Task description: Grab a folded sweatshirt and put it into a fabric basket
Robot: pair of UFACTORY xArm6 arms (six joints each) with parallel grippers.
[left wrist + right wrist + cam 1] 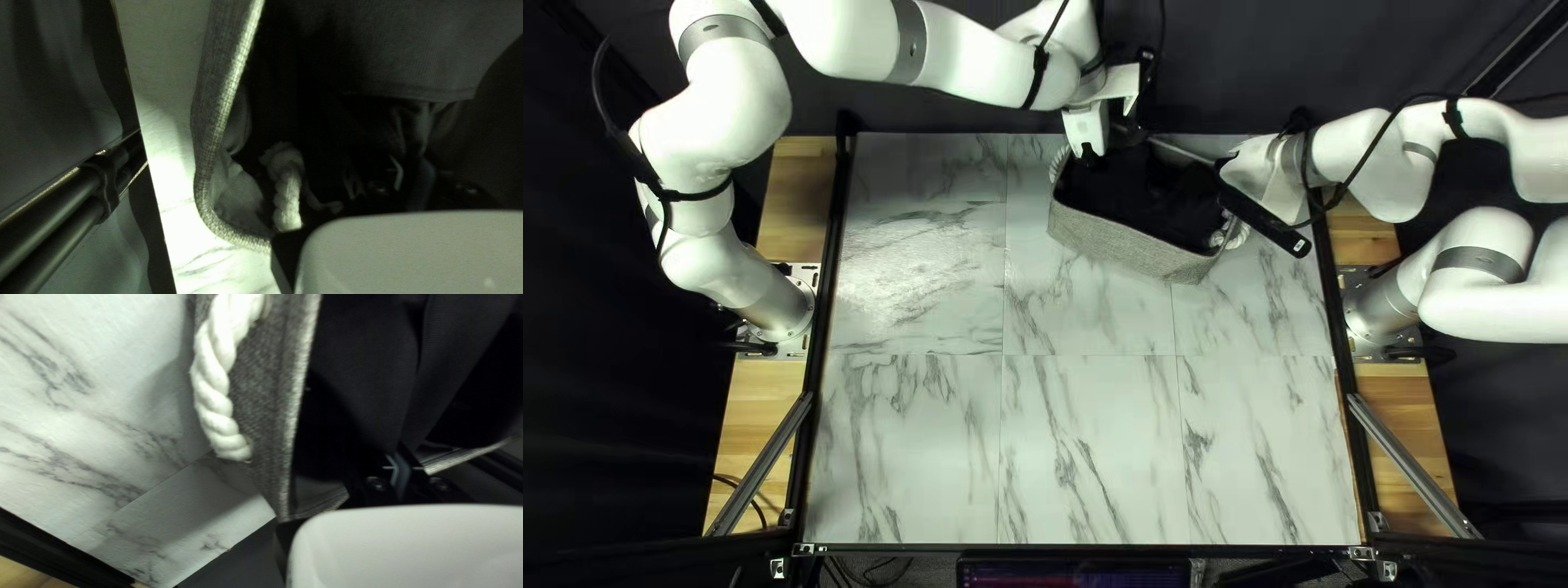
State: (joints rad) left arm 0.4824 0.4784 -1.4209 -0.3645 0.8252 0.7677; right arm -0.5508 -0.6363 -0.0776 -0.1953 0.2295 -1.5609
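Observation:
At the table's far side, the grey fabric basket [1127, 248] holds the black sweatshirt [1154, 196]. My left gripper [1097, 147] reaches down at the basket's left end, my right gripper [1228, 169] at its right end. In the left wrist view, gathered cloth of the sweatshirt [430, 60] runs into my left gripper [418, 163], which is shut on it inside the basket rim [218, 114]. The right wrist view has folds of the sweatshirt [365, 365] pinched in my right gripper [402, 452], beside the basket wall [267, 386]. The fingertips are partly lost in black cloth.
A white rope handle [215, 386] hangs outside the basket's wall beside my right gripper. Another rope piece [289, 196] shows near my left gripper. Beyond the basket are the table's far edge and a dark curtain [904, 114]. Marble-patterned tabletop [1089, 436] lies in front.

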